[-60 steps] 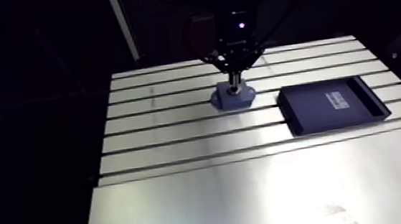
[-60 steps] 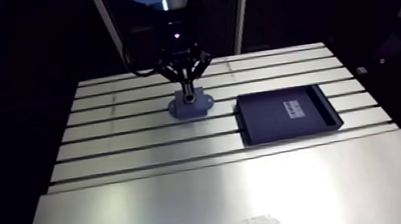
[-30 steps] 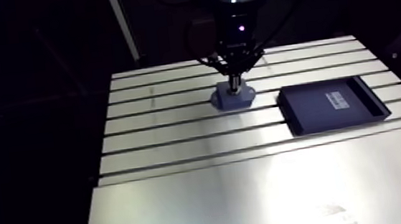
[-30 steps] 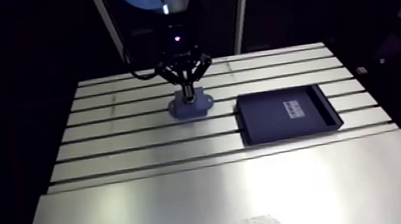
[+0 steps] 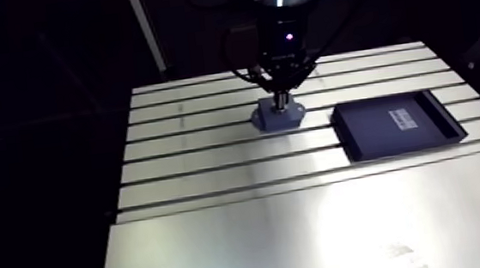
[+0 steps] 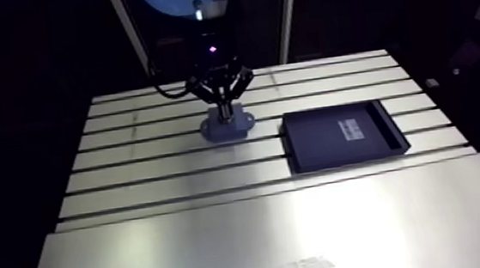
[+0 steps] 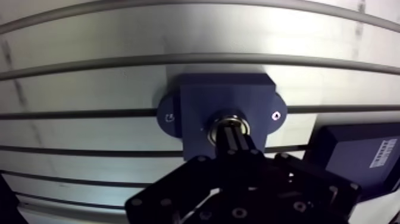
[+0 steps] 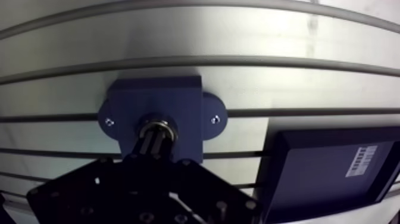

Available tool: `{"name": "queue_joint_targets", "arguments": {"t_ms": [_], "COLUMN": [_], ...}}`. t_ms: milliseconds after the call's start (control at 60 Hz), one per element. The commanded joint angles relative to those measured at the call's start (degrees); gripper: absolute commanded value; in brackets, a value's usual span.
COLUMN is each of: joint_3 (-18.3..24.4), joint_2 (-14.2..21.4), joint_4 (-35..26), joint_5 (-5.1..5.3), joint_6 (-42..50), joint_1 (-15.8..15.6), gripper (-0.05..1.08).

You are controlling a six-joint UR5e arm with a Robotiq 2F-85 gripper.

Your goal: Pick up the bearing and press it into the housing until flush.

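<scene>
Bearing, metallic ring in blue housing

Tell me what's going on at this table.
The arm has its gripper down on the dark blue housing, which sits on the slotted table. The jaws are closed together, and their tips rest on the metal bearing in the housing's bore, apparently pressing it in. Whether the bearing is flush cannot be told from here. A black tray with a white label lies beside the housing, untouched.
</scene>
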State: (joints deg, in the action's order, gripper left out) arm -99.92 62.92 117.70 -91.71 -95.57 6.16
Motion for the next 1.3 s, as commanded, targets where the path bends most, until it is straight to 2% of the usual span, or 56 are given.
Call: {"name": "queue_joint_targets", "arguments": {"t_ms": [17, 500, 1300], "joint_3": [-0.1, 0.0, -0.6], "joint_2": [-0.1, 0.0, 0.0], "joint_4": [1.1, 1.1, 1.5], "joint_5": [0.08, 0.78, 0.61], "joint_6": [0.0, -0.1, -1.3], "joint_1": [0.0, 0.0, -0.1], "gripper": [1.08, 1.08, 1.08]}}
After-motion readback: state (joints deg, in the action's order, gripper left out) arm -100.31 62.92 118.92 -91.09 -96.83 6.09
